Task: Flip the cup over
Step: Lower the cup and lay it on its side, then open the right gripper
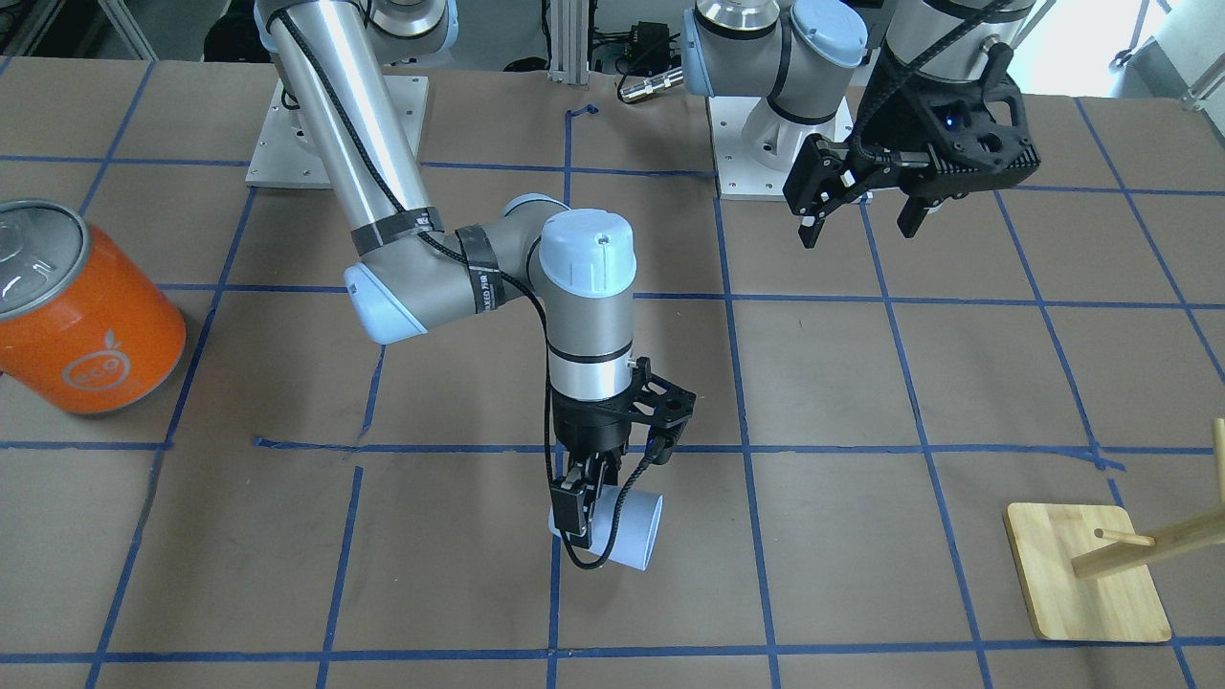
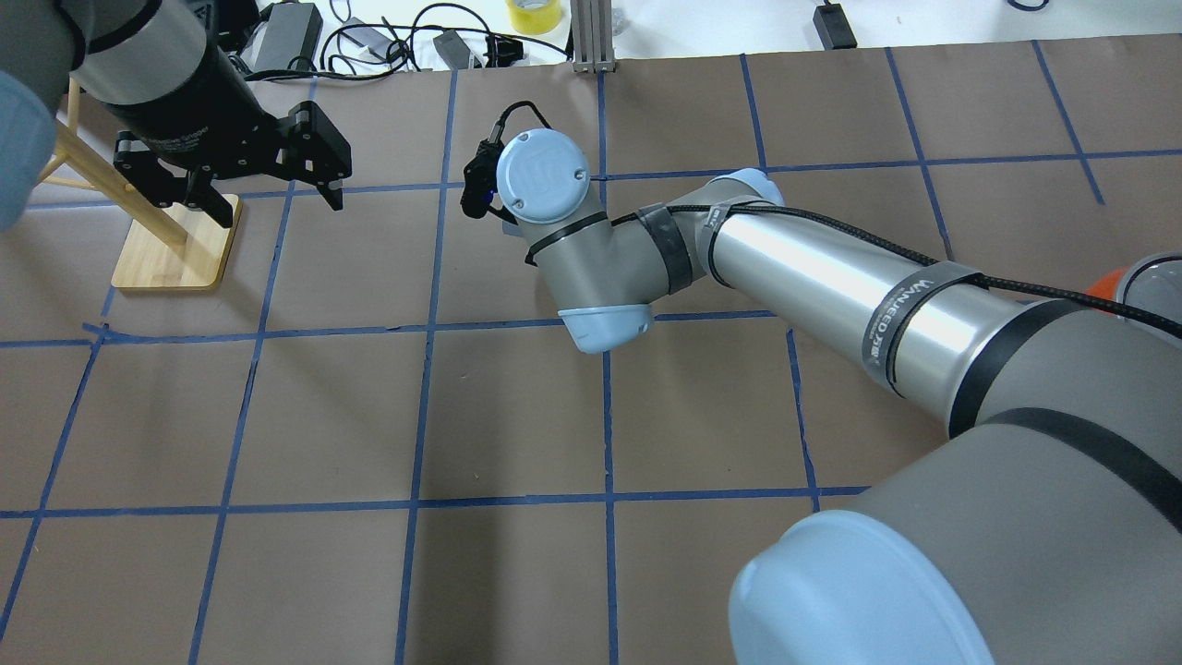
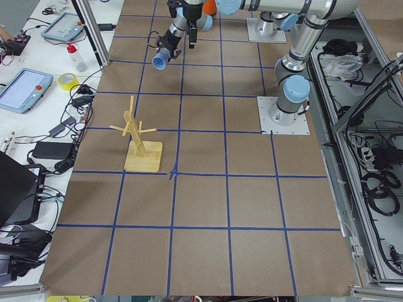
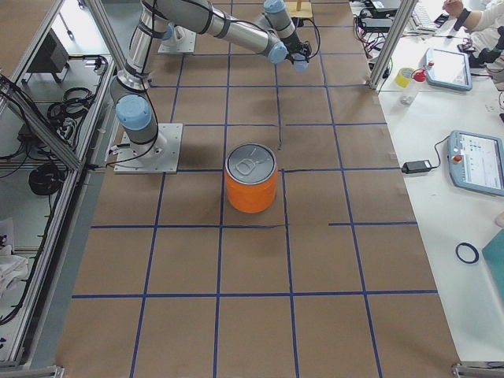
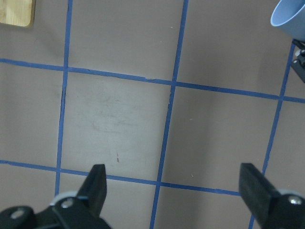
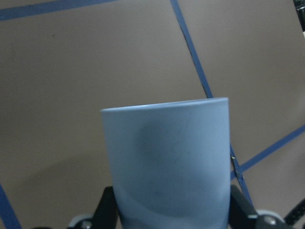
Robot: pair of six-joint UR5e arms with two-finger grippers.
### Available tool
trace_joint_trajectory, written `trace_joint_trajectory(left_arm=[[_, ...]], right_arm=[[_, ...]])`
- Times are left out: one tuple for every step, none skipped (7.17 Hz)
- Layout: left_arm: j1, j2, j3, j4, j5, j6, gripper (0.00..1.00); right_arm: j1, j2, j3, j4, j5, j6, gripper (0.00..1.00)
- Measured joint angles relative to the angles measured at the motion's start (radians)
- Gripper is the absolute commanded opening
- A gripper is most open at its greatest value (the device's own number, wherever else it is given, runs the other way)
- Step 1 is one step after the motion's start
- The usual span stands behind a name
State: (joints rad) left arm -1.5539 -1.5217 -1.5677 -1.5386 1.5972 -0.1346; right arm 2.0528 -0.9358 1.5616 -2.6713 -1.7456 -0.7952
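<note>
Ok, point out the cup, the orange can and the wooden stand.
cup (image 1: 639, 531), front-facing view, its side wall.
orange can (image 1: 91, 330), front-facing view, its orange side.
wooden stand (image 1: 1081, 608), front-facing view, its flat base.

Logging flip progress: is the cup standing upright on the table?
No, the cup is tipped on its side, clamped in the right gripper, with its mouth pointing sideways.

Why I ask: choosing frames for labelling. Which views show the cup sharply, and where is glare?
Right wrist view: cup large, sharp, softly shaded. Front-facing view: clear, with glare on the right arm's metal tube. Overhead view: cup hidden under the arm.
</note>
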Motion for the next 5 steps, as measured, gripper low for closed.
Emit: trace_joint_trajectory(left_arm=[[0.000, 0.000, 0.000, 0.000, 0.000, 0.000, 1.00], [0.000, 0.000, 0.000, 0.000, 0.000, 0.000, 1.00], [0.000, 0.000, 0.000, 0.000, 0.000, 0.000, 1.00], [0.000, 0.001, 0.000, 0.000, 0.000, 0.000, 1.00], [0.000, 0.000, 0.000, 0.000, 0.000, 0.001, 1.00]], right_arm=[[0.016, 0.010, 0.000, -0.002, 0.000, -0.008, 0.52], [0.023, 0.014, 0.000, 0.001, 0.004, -0.033, 0.53], [0.025, 0.016, 0.000, 0.003, 0.010, -0.070, 0.53], [0.026, 0.018, 0.002, 0.004, 0.013, -0.101, 0.52], [0.026, 0.022, 0.006, 0.005, 0.015, -0.129, 0.52]])
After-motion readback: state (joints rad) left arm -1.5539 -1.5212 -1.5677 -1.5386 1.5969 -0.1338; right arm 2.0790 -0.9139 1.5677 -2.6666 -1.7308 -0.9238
